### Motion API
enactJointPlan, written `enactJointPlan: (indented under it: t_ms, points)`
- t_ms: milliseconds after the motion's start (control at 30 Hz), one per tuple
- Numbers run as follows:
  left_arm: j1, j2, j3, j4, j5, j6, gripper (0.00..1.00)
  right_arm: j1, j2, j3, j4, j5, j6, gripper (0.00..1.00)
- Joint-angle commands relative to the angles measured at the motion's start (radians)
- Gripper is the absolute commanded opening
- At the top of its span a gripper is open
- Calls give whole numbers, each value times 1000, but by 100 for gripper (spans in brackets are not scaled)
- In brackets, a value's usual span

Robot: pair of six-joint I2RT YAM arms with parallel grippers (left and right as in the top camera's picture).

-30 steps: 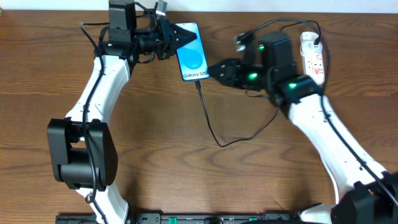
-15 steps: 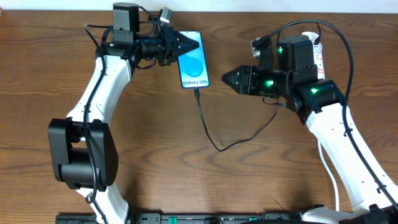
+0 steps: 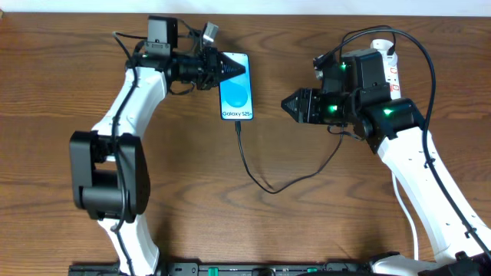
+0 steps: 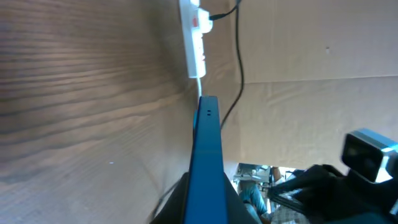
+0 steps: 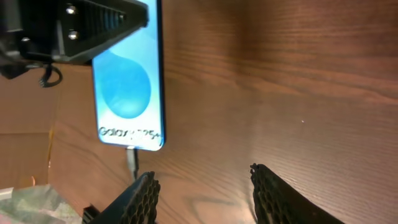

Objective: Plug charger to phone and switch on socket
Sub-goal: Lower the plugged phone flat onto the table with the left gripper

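Note:
The phone [image 3: 236, 96] with its bright blue screen is held above the back middle of the table. My left gripper [image 3: 227, 69] is shut on its far end; the left wrist view shows the phone [image 4: 206, 155] edge-on between the fingers. The black charger cable [image 3: 257, 178] runs from the phone's near end, its plug tip [image 3: 238, 126] against the phone's port, also shown in the right wrist view [image 5: 132, 159]. My right gripper [image 3: 288, 103] is open and empty, right of the phone [image 5: 127, 93]. The white socket strip [image 3: 386, 65] lies at the back right, partly hidden by the right arm.
The socket strip with a red switch also shows in the left wrist view [image 4: 195, 37], with a black cable [image 4: 239, 56] beside it. The brown wooden table [image 3: 230, 222] extends toward the front. A black rail [image 3: 245, 268] runs along the front edge.
My right gripper has pulled back to the right, now open. The left gripper and phone shifted slightly down; the cable stays at the phone.

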Motion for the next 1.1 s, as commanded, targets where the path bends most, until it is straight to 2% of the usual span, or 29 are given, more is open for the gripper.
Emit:
enactJointPlan:
  t_ms: [0,167,433,867,1067]
  points:
    - [-1,21,10,-2,39,63,7,-2,-5,16,-14,27,-18,48]
    - [1,47,10,-6,31,87,7,3,-5,16,-24,31,-18,47]
    - [2,57,10,-130,-76,200,7,32,-5,16,-24,54,-18,48]
    - [2,61,10,-208,-221,283,7,38,-5,16,-34,83,-21,49]
    - [3,89,10,-209,-228,309,7,38,-5,16,-36,108,-13,45]
